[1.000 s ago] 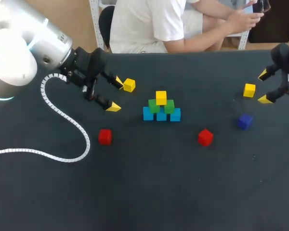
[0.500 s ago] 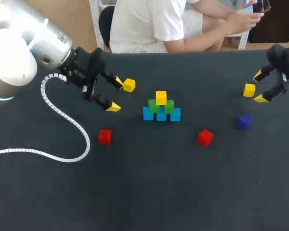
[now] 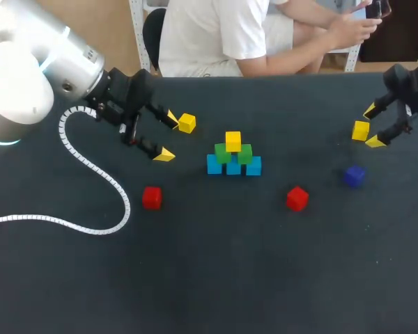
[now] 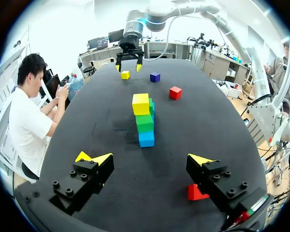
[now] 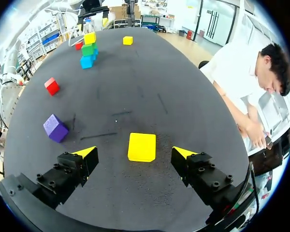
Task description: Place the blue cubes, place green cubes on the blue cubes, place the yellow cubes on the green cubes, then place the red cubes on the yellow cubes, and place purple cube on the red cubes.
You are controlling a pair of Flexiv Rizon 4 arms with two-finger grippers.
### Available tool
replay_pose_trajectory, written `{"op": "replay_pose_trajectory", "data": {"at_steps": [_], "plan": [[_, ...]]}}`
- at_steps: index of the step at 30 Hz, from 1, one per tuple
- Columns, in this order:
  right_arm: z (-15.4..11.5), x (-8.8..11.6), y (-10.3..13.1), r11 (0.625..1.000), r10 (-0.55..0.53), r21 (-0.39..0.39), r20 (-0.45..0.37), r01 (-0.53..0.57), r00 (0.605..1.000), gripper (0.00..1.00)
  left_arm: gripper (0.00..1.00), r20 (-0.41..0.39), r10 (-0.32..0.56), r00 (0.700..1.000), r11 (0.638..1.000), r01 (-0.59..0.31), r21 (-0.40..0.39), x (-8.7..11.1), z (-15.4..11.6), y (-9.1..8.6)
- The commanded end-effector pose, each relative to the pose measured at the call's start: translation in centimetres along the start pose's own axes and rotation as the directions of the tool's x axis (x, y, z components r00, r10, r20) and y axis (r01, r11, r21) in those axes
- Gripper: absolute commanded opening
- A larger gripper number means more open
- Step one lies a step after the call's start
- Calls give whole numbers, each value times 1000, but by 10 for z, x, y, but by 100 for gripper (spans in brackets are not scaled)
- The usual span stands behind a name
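A small pyramid stands mid-table: blue cubes (image 3: 233, 165) at the bottom, green cubes (image 3: 233, 154) on them, one yellow cube (image 3: 233, 140) on top. My right gripper (image 3: 373, 126) is open at the far right. A loose yellow cube (image 5: 141, 146) lies on the table between its fingertips, touching neither. My left gripper (image 3: 168, 137) hangs open and empty left of the pyramid, with another yellow cube (image 3: 187, 123) just beyond its far fingertip. Two red cubes (image 3: 152, 197) (image 3: 297, 198) lie nearer the front. The purple cube (image 3: 354, 175) sits near the right gripper.
A white corrugated cable (image 3: 90, 170) from my left arm loops over the table's left part. In the left wrist view the pyramid (image 4: 144, 122) is straight ahead of the open fingers and a red cube (image 4: 195, 192) shows under one finger.
My right gripper has moved left, bringing the right-hand yellow cube between its open fingertips. The left arm and all cubes have stayed put.
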State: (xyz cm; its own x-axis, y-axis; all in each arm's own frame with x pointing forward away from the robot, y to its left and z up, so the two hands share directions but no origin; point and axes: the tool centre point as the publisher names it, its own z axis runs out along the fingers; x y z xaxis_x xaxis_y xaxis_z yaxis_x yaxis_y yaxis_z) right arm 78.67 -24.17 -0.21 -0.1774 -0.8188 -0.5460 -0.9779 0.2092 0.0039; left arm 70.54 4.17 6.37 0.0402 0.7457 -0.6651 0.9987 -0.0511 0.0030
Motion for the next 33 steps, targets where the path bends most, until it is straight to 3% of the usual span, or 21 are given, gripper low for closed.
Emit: {"op": "replay_pose_trajectory", "data": {"at_steps": [1,9,11,17,19,21,22,24,31,33], "plan": [[3,0,-1,1000,1,-4,5,-1,1000,100,100,-3,0,1000,1000,0,4,0,0,1],[10,3,-3,1000,14,-10,10,-14,1000,100,100,-3,0,1000,1000,0,4,0,0,1],[11,3,-4,1000,16,-9,10,-16,1000,93,100,-3,0,1000,1000,0,4,0,0,1],[15,1,-4,1000,14,-7,7,-14,1000,87,100,-3,0,1000,1000,0,4,0,0,1],[17,1,-5,1000,13,-8,5,-13,1000,80,100,-3,0,1000,1000,0,4,0,0,1],[18,1,-5,1000,11,-7,4,-11,1000,55,100,-3,0,1000,1000,0,4,0,0,1],[19,0,-5,1000,11,-6,4,-11,1000,49,100,-3,0,1000,1000,0,4,0,0,1],[19,0,-6,1000,9,-4,3,-9,1000,42,100,-3,0,1000,1000,0,4,0,0,1],[21,0,-5,1000,6,2,-3,-6,1000,1,100,-3,0,1000,1000,0,4,0,0,1],[21,2,-4,1000,6,7,-1,-6,1000,0,100,-3,0,1000,1000,0,4,0,0,1]]}}
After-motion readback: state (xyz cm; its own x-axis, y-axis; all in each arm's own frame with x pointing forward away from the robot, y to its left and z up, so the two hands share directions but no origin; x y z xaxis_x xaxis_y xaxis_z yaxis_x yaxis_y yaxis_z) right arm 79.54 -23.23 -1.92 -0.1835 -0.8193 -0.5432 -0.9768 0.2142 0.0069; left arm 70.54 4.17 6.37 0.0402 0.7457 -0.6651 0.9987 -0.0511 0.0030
